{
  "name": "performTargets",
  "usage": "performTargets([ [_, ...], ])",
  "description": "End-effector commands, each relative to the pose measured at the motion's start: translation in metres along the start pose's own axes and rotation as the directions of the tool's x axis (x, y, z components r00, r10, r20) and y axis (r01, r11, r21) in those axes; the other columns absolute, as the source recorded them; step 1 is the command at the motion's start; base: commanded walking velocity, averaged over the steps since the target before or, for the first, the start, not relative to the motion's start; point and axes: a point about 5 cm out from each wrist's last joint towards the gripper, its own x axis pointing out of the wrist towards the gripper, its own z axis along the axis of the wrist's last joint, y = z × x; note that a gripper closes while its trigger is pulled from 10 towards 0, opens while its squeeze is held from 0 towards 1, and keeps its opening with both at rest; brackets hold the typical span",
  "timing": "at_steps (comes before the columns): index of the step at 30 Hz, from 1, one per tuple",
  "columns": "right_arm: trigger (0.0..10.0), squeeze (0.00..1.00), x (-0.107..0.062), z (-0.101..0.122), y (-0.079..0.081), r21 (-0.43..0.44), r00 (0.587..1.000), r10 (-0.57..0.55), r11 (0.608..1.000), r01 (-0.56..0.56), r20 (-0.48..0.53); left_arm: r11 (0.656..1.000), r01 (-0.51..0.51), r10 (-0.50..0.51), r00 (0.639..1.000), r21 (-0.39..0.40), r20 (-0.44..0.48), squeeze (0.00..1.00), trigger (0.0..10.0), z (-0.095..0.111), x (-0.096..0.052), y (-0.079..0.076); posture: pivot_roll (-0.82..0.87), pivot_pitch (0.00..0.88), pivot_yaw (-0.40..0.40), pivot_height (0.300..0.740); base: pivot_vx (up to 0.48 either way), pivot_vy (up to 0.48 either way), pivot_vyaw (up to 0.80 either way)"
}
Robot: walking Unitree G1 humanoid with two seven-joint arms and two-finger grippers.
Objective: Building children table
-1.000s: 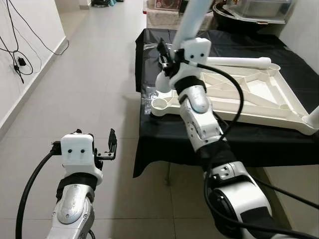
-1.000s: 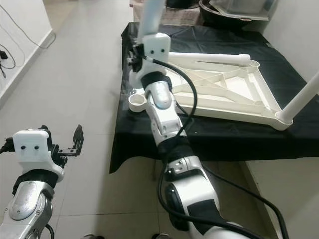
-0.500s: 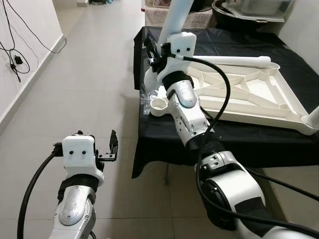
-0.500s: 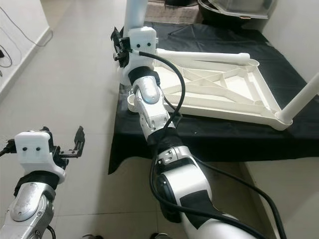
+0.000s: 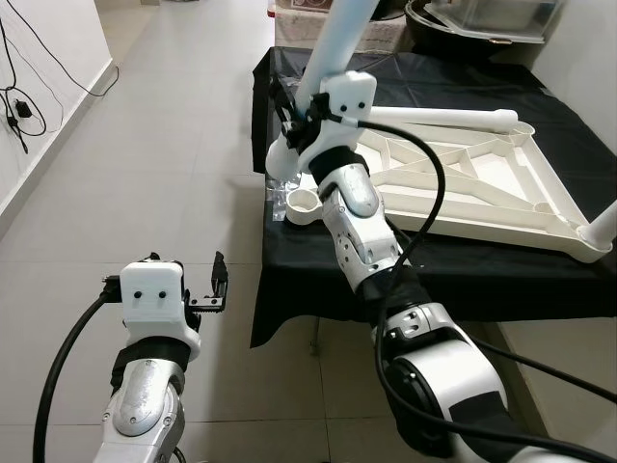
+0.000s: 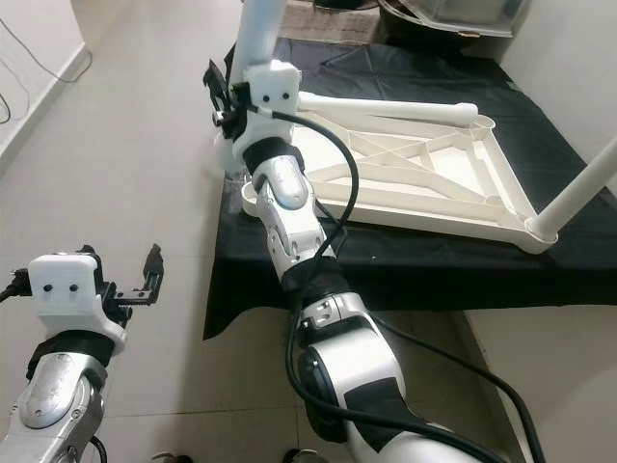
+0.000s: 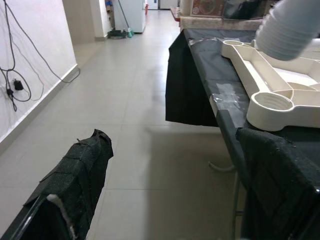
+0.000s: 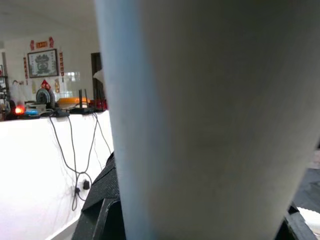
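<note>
**One leg poised at the corner socket**

Upside down on the black-draped bench lies the cream plastic tabletop [image 5: 463,178]. The right gripper [image 5: 289,116], clamped on a long white tubular table leg [image 5: 337,34], holds it near the round corner socket [image 5: 305,202]. Likely next: align and seat it. The left gripper [image 5: 218,283] hovers low, fingers apart.
</note>
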Motion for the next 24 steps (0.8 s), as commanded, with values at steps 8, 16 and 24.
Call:
performTargets([
  [8,10.0,0.0,-0.011,0.002,0.0,-0.001,1.0,0.011,1.0,-0.011,0.009,1.0,0.018,-0.018,1.0,-0.011,-0.008,0.0,10.0,0.0,0.0,-0.003,-0.01,0.194,-0.098,0.74,0.0,0.0,0.0],
  [16,10.0,0.0,-0.014,0.008,0.006,-0.001,0.999,0.028,1.0,-0.028,0.037,1.0,0.019,-0.019,1.0,-0.014,-0.005,0.0,10.0,0.001,-0.001,-0.002,-0.01,0.206,-0.099,0.74,0.0,0.0,0.0],
  [24,10.0,0.0,-0.018,0.006,-0.01,-0.04,1.0,-0.027,0.999,0.028,0.016,1.0,0.022,-0.023,1.0,-0.015,-0.015,0.0,10.0,0.0,-0.003,-0.002,0.0,0.204,-0.086,0.74,0.0,0.0,0.0],
])
